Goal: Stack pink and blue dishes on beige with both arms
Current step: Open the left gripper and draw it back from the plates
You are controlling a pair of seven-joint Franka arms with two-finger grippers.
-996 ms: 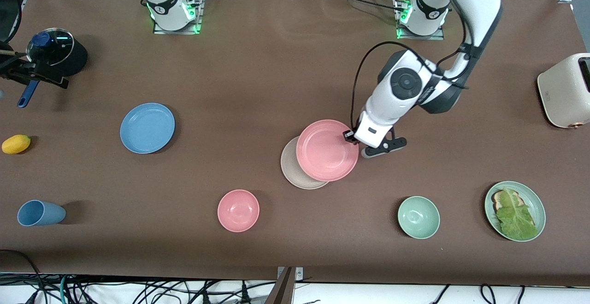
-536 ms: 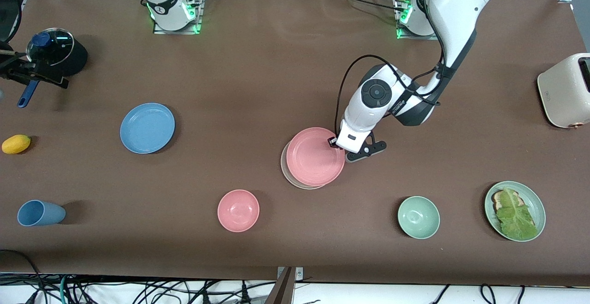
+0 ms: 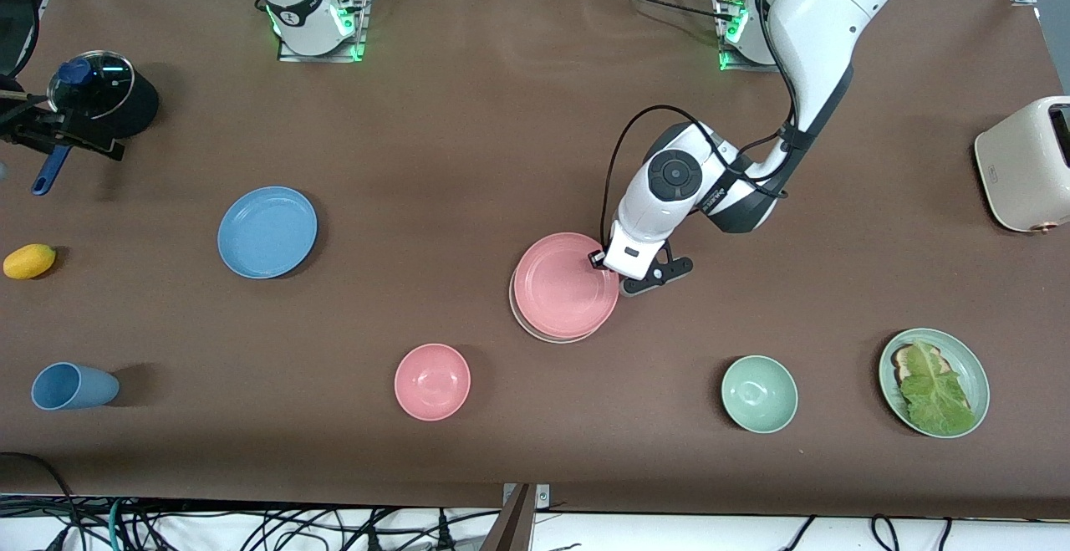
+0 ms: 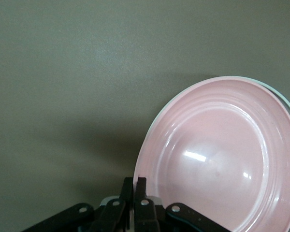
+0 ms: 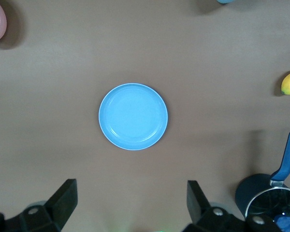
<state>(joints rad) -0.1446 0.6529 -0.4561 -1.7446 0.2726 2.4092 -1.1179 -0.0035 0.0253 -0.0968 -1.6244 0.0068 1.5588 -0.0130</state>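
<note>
A brown matte table stands above tangled floor cables.

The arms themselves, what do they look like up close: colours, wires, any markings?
Both are glossy white jointed tubes with dark grey bands. The left arm has a round black cap, small lettering on its wrist, and a looping black cable. Green lights glow at both bases. Each tool, left and right, is black.

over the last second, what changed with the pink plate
The left pincer, shut on the pink plate's rim, carried it toward the right arm's end until it almost covers the beige plate. The blue plate stayed put; the right pincer hangs open over it.
</note>
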